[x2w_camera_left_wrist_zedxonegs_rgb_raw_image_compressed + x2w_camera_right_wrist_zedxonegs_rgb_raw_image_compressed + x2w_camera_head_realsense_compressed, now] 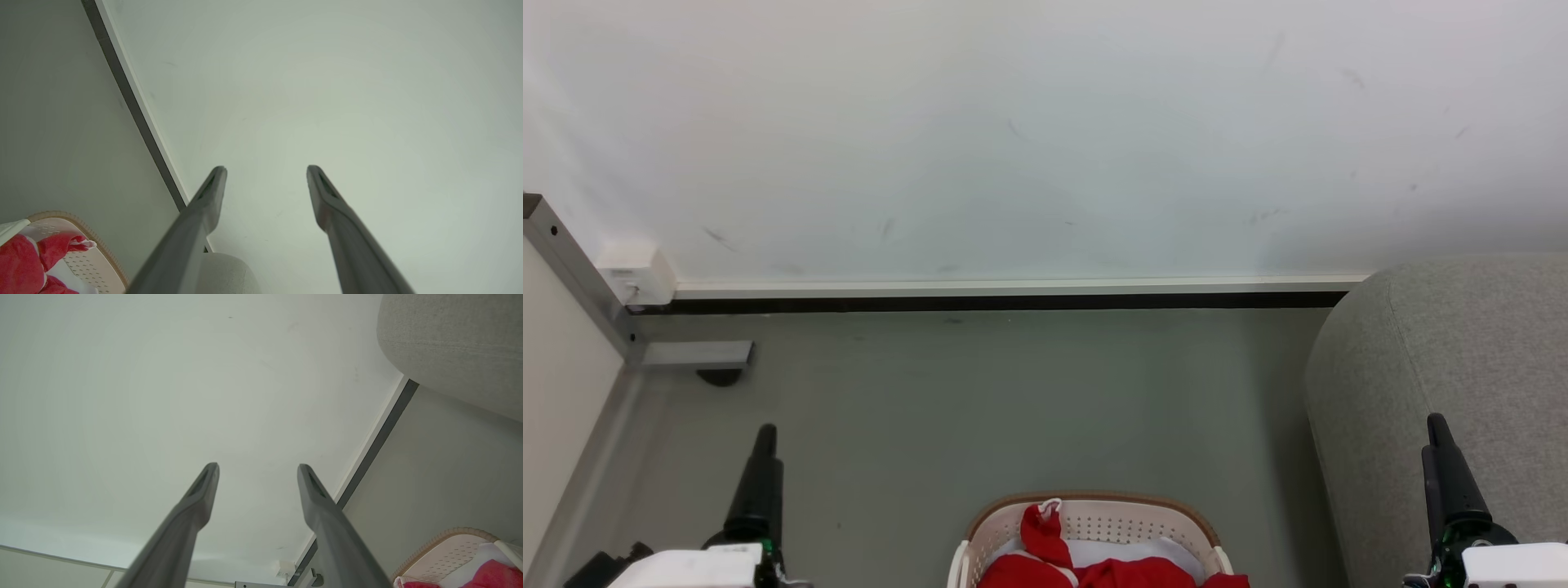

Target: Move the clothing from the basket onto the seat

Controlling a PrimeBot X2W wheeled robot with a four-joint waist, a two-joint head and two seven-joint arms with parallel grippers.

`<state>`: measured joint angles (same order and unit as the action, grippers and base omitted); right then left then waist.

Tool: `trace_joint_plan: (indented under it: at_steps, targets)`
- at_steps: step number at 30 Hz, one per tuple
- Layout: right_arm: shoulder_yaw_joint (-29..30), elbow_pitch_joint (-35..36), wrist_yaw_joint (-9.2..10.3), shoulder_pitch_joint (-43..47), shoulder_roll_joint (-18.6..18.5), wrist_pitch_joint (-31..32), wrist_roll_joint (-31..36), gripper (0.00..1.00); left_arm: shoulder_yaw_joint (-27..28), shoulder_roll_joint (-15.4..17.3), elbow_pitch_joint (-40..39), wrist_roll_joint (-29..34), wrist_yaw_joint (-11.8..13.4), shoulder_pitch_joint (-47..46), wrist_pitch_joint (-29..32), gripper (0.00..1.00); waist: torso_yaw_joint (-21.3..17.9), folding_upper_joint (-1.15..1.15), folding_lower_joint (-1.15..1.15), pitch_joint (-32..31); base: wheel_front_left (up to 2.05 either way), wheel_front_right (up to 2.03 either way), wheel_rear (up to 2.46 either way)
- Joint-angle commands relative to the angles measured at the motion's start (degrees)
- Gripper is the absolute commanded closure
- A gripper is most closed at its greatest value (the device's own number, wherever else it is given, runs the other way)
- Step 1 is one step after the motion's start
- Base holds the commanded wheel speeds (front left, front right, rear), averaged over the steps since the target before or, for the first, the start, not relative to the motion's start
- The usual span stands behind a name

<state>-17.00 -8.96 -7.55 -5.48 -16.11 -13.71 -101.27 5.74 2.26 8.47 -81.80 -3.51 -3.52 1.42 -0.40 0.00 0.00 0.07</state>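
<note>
From my head camera, the basket (1094, 500) sits on the floor (980, 392) at 6 o'clock, cut off by the bottom edge of the view. The clothing (1045, 531) is inside it. This is red fabric bunched low in the basket, with one fold poking up against the far wall and showing a bit of white trim at its tip. A pale cloth (1127, 551) lies under and behind the red. The seat (1462, 351) fills the 3 to 4 o'clock side, its rounded grey corner near the basket but not touching it, with bare floor between them.

My left claw (265, 171) is at 7 o'clock in the head view. Its wrist camera shows both fingers spread wide with nothing between them, pointing at the white wall (1045, 122). My right claw (258, 467) is at 5 o'clock, in front of the seat. It is spread just as wide and also empty. Neither claw touches the basket or the fabric. A dark skirting strip (1013, 300) runs along the foot of the wall at 12 o'clock.
</note>
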Motion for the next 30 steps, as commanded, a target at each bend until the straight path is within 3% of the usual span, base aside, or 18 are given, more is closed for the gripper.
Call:
trace_joint_plan:
  at_steps: [1, 23, 30]
  targets:
    - [0.8, 1.23, 0.02, -1.08, -0.13, -0.34, 3.38, 0.0, 0.26, 0.35, -1.61, 3.04, -0.31, -1.27, -0.75, 0.0, -0.07, 0.0, 0.0, 0.02, 0.0, 0.0, 0.0]
    - [5.19, -0.79, 0.04, -0.88, 3.89, -0.64, 37.94, 0.0, -1.21, 0.51, -3.08, 31.36, -1.47, -1.12, -5.49, 0.0, -0.38, 0.0, 0.0, 0.22, 0.0, 0.0, 0.0]
    - [6.43, -2.1, 0.05, -1.26, 4.82, -0.73, 45.46, 0.0, -1.39, 0.54, -3.16, 36.22, -1.72, -1.21, -6.64, 0.0, -0.55, 0.0, 0.0, 0.26, 0.0, 0.0, 0.0]
